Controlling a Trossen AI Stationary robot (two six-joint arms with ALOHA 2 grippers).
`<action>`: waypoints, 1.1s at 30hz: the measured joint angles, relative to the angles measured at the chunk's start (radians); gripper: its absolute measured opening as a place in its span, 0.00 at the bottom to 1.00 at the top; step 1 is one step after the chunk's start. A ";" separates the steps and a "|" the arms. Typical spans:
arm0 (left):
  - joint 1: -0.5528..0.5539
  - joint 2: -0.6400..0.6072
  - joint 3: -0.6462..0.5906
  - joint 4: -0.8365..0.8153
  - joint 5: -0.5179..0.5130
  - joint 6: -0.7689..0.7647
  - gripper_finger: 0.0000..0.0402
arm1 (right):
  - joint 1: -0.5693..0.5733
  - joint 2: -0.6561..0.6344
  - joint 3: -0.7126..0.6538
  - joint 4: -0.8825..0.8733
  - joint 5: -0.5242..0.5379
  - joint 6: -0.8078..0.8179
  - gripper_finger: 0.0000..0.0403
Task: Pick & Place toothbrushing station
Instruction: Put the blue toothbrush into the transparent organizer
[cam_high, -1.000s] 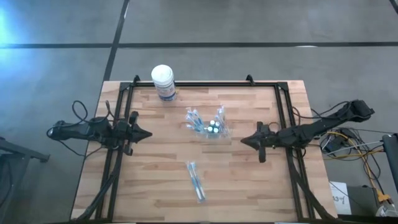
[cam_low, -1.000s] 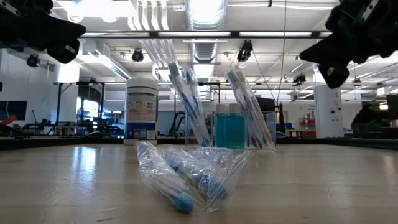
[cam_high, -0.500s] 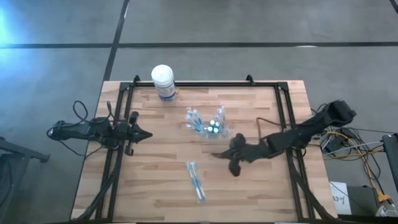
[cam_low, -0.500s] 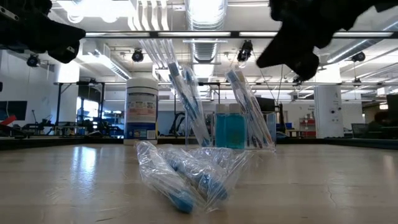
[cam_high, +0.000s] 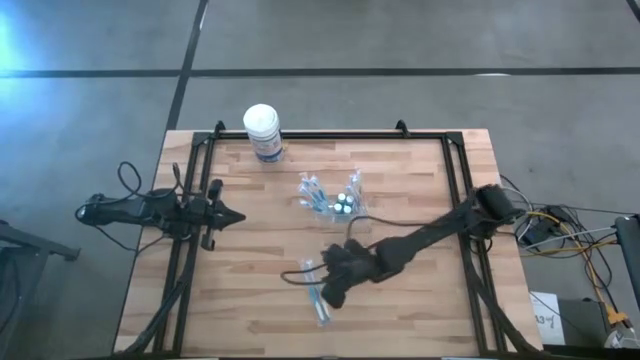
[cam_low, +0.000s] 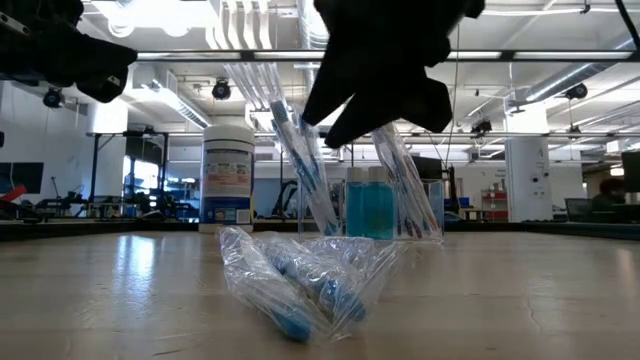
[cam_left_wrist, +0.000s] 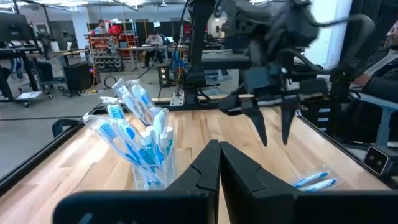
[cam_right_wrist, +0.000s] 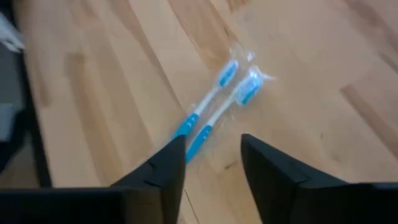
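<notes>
Since the earlier frames the right arm has swung from the bench's right edge across to the near centre, and its right end effector (cam_high: 322, 297) now hangs above the wrapped pair of toothbrushes (cam_high: 316, 290), fingers parted where they were closed a moment ago. The right wrist view shows that blue-handled pack (cam_right_wrist: 214, 106) lying flat on the bench (cam_high: 400, 320) just ahead of the spread fingers (cam_right_wrist: 163, 171), not yet touched. The toothbrushing station (cam_high: 336, 200), a clear holder with wrapped brushes standing in it, sits mid-bench, well apart from the pack. The left end effector (cam_high: 232, 216) is closed, empty, and unmoved at the left side. Judgement: a grasp of the loose pack is being set up.
</notes>
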 joint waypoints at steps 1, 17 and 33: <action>0.000 0.000 0.000 -0.003 0.000 -0.002 0.03 | 0.000 0.029 0.042 -0.047 -0.002 0.020 0.39; 0.000 0.002 -0.002 -0.019 0.006 -0.005 0.03 | -0.006 0.429 0.586 -0.543 0.000 0.157 0.53; 0.000 0.002 -0.002 -0.018 0.012 -0.031 0.03 | -0.023 0.546 0.737 -0.733 0.019 0.091 0.53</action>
